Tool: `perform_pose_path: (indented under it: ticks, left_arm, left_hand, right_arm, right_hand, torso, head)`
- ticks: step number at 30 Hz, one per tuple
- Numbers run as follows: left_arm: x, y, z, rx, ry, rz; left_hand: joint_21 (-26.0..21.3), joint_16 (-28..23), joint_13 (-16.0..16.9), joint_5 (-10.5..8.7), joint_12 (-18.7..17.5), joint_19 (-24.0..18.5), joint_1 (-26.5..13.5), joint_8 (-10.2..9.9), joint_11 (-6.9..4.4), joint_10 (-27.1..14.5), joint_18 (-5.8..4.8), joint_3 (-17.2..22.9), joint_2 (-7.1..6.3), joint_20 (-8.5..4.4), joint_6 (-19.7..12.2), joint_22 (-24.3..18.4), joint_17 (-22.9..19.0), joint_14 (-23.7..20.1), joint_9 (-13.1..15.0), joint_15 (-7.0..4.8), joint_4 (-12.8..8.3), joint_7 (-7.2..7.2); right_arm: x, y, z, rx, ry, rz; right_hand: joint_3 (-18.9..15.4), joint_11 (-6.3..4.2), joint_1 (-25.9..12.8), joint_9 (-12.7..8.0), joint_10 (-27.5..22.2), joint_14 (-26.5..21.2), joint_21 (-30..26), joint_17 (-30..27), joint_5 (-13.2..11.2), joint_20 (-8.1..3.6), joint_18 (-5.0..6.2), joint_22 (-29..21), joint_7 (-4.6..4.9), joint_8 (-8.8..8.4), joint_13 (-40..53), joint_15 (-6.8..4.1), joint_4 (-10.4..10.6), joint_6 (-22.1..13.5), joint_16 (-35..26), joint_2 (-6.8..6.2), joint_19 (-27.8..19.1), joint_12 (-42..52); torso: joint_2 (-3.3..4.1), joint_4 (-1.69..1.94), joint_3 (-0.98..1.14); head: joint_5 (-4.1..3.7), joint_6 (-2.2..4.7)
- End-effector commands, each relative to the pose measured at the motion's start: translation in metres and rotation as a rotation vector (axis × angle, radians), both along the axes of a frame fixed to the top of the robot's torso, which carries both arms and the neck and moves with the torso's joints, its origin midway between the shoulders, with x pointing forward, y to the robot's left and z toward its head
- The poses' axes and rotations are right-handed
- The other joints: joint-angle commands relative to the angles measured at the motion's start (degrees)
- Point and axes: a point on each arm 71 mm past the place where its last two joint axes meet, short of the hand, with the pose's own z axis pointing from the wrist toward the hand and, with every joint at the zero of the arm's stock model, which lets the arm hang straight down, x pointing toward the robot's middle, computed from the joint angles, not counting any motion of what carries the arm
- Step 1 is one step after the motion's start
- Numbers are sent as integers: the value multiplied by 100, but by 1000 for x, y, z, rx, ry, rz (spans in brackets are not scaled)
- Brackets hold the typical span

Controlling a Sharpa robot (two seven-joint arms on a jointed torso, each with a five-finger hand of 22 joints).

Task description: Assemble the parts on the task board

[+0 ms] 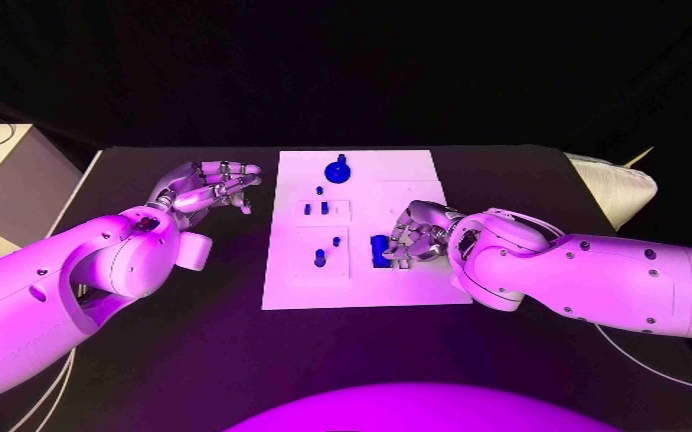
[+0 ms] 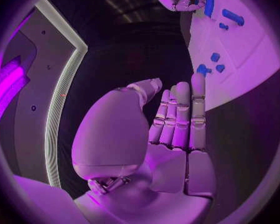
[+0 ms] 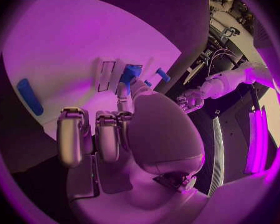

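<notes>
The white rectangular task board [image 1: 361, 232] lies flat at the middle of the black surface [image 1: 173, 352]. The left hand [image 1: 209, 187] sits off the board's left edge, over the bare surface; its fingers [image 2: 180, 114] are extended side by side, slightly bent, and grasp nothing. The right hand [image 1: 418, 235] is positioned over the board's right half, near the right edge. Its fingers [image 3: 124, 87] are bent toward a blue block-shaped part [image 1: 381, 250] that stands on the board; in the right wrist view one fingertip touches this part [image 3: 130, 73], but a closed grasp around it cannot be confirmed. A round blue part with a short stem [image 1: 338, 170] rests near the board's far edge, well apart from both hands. Several small blue parts [image 1: 320, 212] occupy recessed areas on the board's left half, between the round part and the board's near edge; their exact shapes are too small to tell. In the right wrist view a blue cylindrical part [image 3: 30, 96] lies flat on the board, apart from the right hand's fingers, and a short blue peg [image 3: 162, 74] lies just beside the block-shaped part.
</notes>
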Motion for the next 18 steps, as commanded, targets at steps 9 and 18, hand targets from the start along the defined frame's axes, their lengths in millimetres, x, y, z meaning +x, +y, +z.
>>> perform_pose_path:
  ticks: [9, 18]
  left_arm:
    - [0, -2, 1, -10, -3, -11]
    - [-1, -1, 0, -10, -5, -10]
  left_hand:
    - [-34, 0, -9, 25, 32, 41, 9, 24, 18, -40, 89, 15, 28, 13, 14, -9, 4, -32, 5, 6, 34, -9]
    - [-35, 1, -10, 23, 36, 43, 15, 25, 18, -42, 89, 19, 33, 13, 14, -10, 4, -32, 6, 5, 36, -10]
  right_arm:
    - [-2, -2, 3, 24, -91, -10]
    - [-3, -20, 16, 145, -91, -89]
  right_hand:
    - [61, -29, -119, -27, 518, 588, 1, 1509, 64, -43, -94, 1092, 24, -39, 1400, -29, 74, 57, 25, -127, 408, 30]
    - [48, 65, -508, -96, 563, 588, 8, 1509, 90, 12, -97, 1103, 135, -191, 1454, 46, 82, -129, 25, -273, 412, 142]
  torso:
    - [-2, -2, 4]
    - [-1, -8, -2]
  head:
    - [-9, 12]
    - [-35, 36]
